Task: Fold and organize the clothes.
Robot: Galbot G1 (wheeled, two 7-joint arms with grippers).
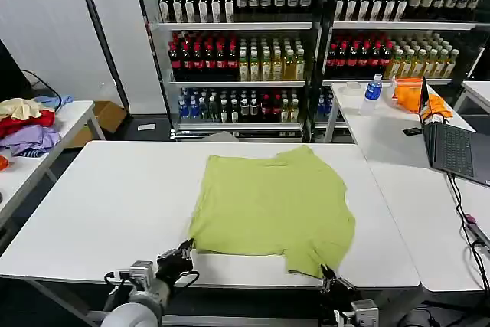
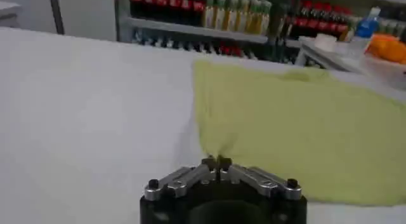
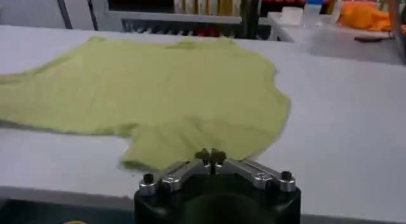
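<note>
At your far left, a side table (image 1: pixel 73 116) carries a pile of garments (image 1: pixel 24 126) in cream, red, purple and blue, well apart from the work.

Your left gripper (image 1: pixel 184 250) sits at the near edge of the main white table (image 1: pixel 99 204). Its fingers are clenched on the near left corner of the T-shirt (image 1: pixel 272 204); in the left wrist view the two fingertips (image 2: pixel 217 162) meet on a pinch of the yellow-green cloth (image 2: pixel 304 136), which rises slightly toward them.

The T-shirt itself lies spread flat on the main table, a little right of centre, its near edge close to the table's front edge. No printed graphic shows on the upturned side.

Your right gripper (image 1: pixel 329 273) sits at the front edge of the table, at the shirt's near right corner, where a flap of cloth (image 3: pixel 165 149) reaches toward it. In the right wrist view its fingertips (image 3: pixel 210 158) are pressed together at the tip of that flap; you cannot tell for certain whether cloth is caught between them.

To your right, a second white table (image 1: pixel 398 158) holds a water bottle (image 1: pixel 373 93), an orange bundle (image 1: pixel 417 99) and an open laptop (image 1: pixel 452 143).

Behind everything, shelves of drink bottles (image 1: pixel 237 44) run across the back wall.
</note>
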